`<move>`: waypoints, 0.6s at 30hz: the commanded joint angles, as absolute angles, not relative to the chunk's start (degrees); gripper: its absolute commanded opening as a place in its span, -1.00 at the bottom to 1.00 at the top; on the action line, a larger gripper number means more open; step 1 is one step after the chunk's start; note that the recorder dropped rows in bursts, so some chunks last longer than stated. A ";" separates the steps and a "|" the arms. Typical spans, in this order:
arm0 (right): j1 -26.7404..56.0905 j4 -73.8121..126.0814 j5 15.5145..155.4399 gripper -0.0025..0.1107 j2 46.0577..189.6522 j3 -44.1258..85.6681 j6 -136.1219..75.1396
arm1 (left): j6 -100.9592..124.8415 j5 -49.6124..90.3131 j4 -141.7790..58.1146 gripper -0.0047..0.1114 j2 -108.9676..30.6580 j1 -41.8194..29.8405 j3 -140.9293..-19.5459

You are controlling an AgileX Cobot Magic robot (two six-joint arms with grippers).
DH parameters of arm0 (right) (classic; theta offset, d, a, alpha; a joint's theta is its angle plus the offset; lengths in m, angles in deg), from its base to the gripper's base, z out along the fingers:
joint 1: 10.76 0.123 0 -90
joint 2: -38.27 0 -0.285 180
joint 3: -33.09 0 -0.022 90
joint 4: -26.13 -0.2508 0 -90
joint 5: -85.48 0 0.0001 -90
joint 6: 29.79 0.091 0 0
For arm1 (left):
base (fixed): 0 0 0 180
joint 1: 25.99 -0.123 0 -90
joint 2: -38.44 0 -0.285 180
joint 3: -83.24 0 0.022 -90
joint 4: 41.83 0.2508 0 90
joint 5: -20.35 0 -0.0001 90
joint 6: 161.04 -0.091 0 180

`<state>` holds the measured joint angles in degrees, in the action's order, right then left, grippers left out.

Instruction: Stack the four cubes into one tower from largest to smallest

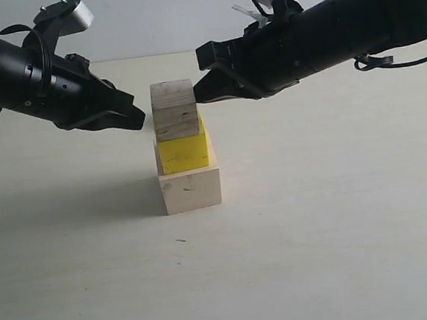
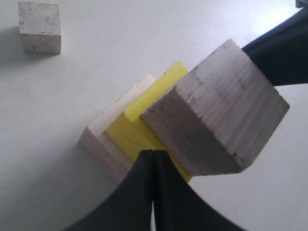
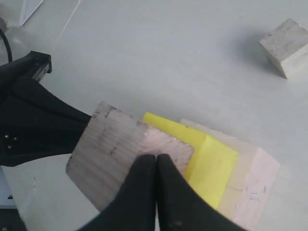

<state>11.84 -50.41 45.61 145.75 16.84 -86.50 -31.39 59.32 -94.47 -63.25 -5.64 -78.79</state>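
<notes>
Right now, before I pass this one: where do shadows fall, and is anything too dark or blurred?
Exterior view: sharp; a broad soft shadow lies left of the tower on the table. Left wrist view: the grained wood cube shows crisp grain, but the left gripper is featureless black. Right wrist view: the smallest cube casts a soft shadow.

The big pale wood cube stands flat and upright, and the smaller bright yellow cube rests on top of it, leaving a strip of pale wood bare along the edge. The darker grained wood cube, smaller again, sits above the big cube on the yellow one's top face, so the tower is three cubes high. The smallest pale wood cube lies alone on one face, well apart from the big cube, and shows only in the two wrist views.
</notes>
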 commanded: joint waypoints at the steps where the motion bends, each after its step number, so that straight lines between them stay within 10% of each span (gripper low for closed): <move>1: 11.93 -54.05 46.03 -0.96 146.80 16.98 -89.99 | -30.98 59.66 -95.03 -0.92 -62.77 -5.38 -78.81; 18: 10.22 -49.07 49.24 -0.96 143.90 16.98 -88.98 | -30.24 58.85 -93.79 -0.92 -60.90 -5.72 -78.81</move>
<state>11.48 -52.35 47.74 146.16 16.84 -90.28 -31.26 60.09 -94.09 -62.73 -5.64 -78.79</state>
